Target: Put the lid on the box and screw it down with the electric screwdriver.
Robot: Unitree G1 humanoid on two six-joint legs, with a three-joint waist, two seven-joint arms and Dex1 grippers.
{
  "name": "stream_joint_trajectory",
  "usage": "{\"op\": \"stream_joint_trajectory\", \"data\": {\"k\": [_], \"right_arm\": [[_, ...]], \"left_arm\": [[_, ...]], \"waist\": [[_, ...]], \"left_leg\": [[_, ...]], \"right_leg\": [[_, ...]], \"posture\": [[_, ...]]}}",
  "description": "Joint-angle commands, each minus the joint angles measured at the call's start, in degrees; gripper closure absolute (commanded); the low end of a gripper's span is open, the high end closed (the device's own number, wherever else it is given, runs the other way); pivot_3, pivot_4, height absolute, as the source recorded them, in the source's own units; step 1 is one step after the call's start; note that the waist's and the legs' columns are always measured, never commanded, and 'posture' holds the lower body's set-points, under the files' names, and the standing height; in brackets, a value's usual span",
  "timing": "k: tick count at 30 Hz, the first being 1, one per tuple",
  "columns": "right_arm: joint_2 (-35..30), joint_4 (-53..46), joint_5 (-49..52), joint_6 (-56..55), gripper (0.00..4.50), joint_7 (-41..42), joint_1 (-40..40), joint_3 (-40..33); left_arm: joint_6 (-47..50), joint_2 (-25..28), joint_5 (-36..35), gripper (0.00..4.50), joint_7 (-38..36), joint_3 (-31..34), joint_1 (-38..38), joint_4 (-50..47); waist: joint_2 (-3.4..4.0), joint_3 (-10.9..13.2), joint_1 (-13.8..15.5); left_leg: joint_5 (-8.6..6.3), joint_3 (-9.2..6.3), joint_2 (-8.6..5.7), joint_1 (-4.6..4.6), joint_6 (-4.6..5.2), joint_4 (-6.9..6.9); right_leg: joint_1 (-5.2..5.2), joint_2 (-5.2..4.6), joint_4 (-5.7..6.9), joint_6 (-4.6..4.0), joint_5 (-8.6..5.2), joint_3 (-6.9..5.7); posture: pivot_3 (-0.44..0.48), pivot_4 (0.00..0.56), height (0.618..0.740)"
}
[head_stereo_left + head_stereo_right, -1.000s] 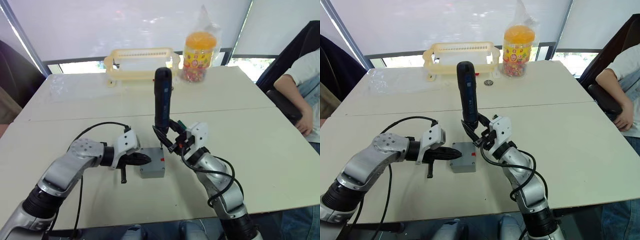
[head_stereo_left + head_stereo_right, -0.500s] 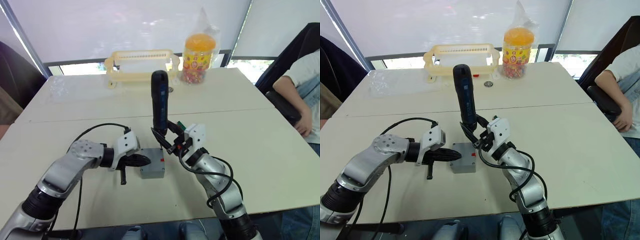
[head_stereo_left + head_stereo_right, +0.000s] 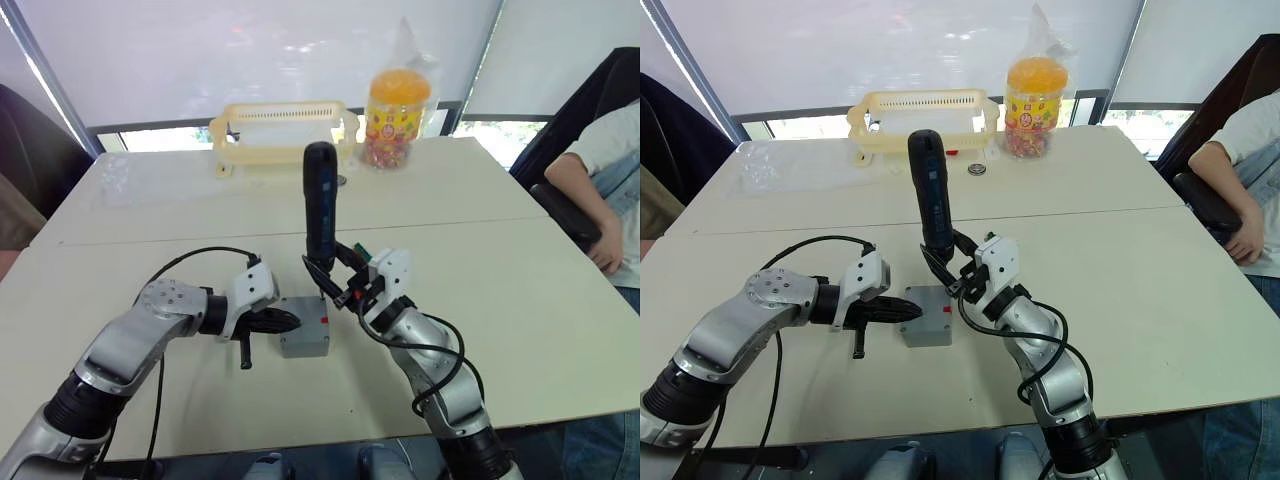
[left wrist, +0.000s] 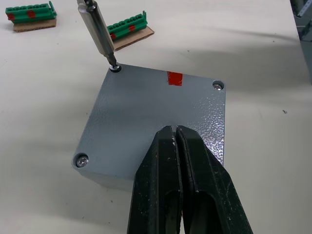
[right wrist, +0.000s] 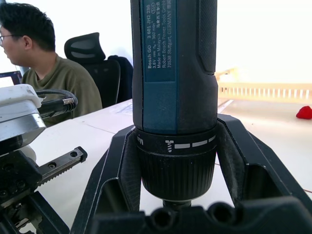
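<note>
Right gripper [image 3: 948, 262] clamped on the electric screwdriver [image 3: 931, 194], fingers on both sides of its black collar; tool stands near upright, top leaning slightly away from the robot. Its metal bit [image 4: 99, 33] sits tip-down in the screw hole at one corner of the lid [image 4: 156, 119]. The lid lies flat on the box [image 3: 928, 327], covering it, screws visible in two other corners, red mark at the lid edge next to the bit's corner. Left gripper [image 3: 908, 311] closed, empty, fingertips pressed together and resting on the lid's top near its middle. The box sits on the white counter [image 3: 1140, 270], between the two grippers. Just beyond the box, two green terminal pieces [image 4: 127, 30] on brown card lie on the counter. Well beyond the box, at the counter's far edge: a yellow basket [image 3: 922, 110], a candy jar [image 3: 1037, 90] with orange lid, a small round disc [image 3: 978, 168] between them. A person [image 3: 1250, 160] sits to the box's far right.
</note>
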Motion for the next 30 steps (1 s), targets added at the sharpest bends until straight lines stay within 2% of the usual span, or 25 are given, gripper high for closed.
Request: {"op": "stream_joint_trajectory", "data": {"k": [1,30], "right_arm": [[-1.3,3.3,-1.4,1.1,2.72,0.6,1.9,0.8],[-1.6,8.9,-1.9,-0.8,2.72,0.9,4.0,1.8]], "left_arm": [[0.5,0.5,1.0,4.44,0.3,-0.9,0.3,0.5],[0.2,0.2,1.7,4.44,0.9,-1.2,0.4,0.2]], "waist": [[0.01,-0.1,0.0],[-0.06,-0.9,0.0]], "left_leg": [[0.00,0.00,0.00,0.00,0.00,0.00],[-0.01,-0.03,0.02,0.07,0.01,-0.01]], "right_leg": [[0.00,0.00,0.00,0.00,0.00,0.00],[0.11,0.00,-0.02,-0.17,-0.14,-0.01]], "posture": [[0.000,0.150,0.740],[0.000,0.150,0.740]]}}
